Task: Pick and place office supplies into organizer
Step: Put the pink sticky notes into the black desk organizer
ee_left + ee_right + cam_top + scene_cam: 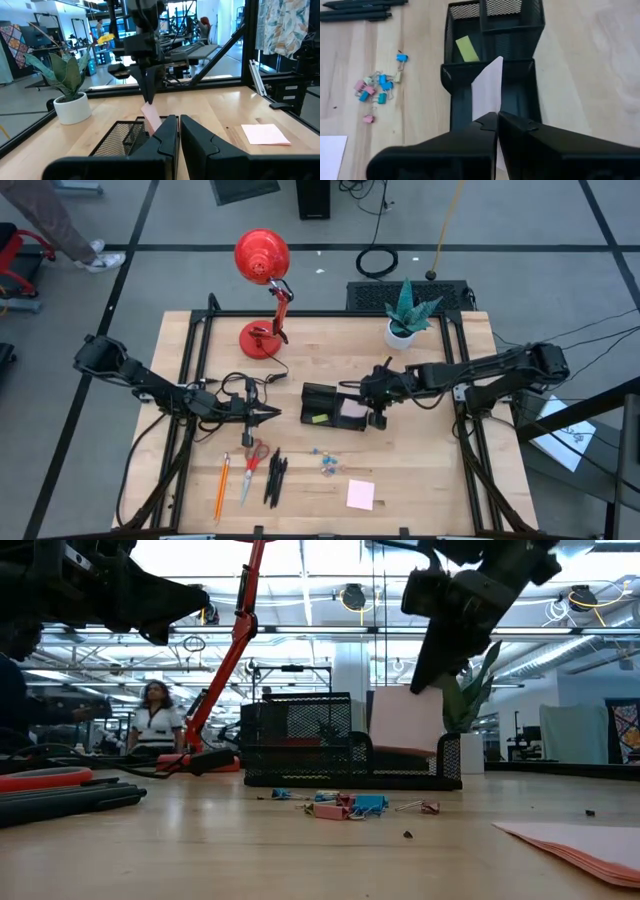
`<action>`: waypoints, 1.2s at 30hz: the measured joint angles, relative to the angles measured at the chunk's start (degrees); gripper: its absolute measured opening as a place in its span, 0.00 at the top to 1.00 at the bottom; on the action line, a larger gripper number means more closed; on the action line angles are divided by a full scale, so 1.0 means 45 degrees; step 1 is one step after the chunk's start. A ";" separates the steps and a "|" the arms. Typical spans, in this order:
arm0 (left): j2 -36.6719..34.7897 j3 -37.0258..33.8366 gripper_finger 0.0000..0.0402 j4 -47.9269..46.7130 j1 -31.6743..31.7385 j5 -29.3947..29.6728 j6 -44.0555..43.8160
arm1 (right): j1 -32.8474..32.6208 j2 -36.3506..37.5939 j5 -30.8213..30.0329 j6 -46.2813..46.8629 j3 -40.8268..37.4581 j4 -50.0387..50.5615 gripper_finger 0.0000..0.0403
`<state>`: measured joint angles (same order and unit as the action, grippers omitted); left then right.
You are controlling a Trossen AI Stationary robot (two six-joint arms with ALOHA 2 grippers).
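Observation:
The black mesh organizer (322, 398) stands at the table's middle, with a yellow-green piece (466, 48) lying in one compartment. My right gripper (376, 416) hovers over the organizer's right end, shut on a pale pink sticky note (405, 720). My left gripper (272, 413) waits left of the organizer, level, shut and holding nothing. Two orange pencils (221, 486), red-handled scissors (250, 465), black pens (273, 478), small coloured clips (325, 463) and another pink note (361, 494) lie flat near the front edge. My right gripper pinches the sticky note's upper edge (487, 107) between its two fingers. The fingers (428, 668) slant down from the table's right side. The note hangs tilted below them, its lower end (152, 122) down at the organizer's right compartment; whether it touches the bottom I cannot tell.
A red desk lamp (263, 290) stands at the back left and a white plant pot (402, 333) at the back right. A dark cable (240, 385) loops near my left arm. People show in the room beyond the table.

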<state>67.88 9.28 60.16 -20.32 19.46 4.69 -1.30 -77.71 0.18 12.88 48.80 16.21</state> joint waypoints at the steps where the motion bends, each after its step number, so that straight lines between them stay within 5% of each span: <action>1: 0.0000 0.0000 0.92 0.0000 0.0000 0.0000 0.0000 | 0.0045 0.0000 0.0131 0.0092 -0.0142 -0.0218 1.00; 24: 0.0000 0.0000 0.92 0.0010 0.0000 0.0019 0.0188 | 0.0719 -0.2120 0.1651 0.0472 -0.0656 -0.1711 0.99; 36: 0.0000 0.0000 0.92 -0.0073 -0.0003 0.0024 0.0228 | 0.0772 -0.2239 0.0296 -0.0073 -0.0656 -0.1904 0.82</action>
<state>67.88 9.28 59.83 -20.33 19.57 5.72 2.17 -87.79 1.51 12.56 45.84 7.64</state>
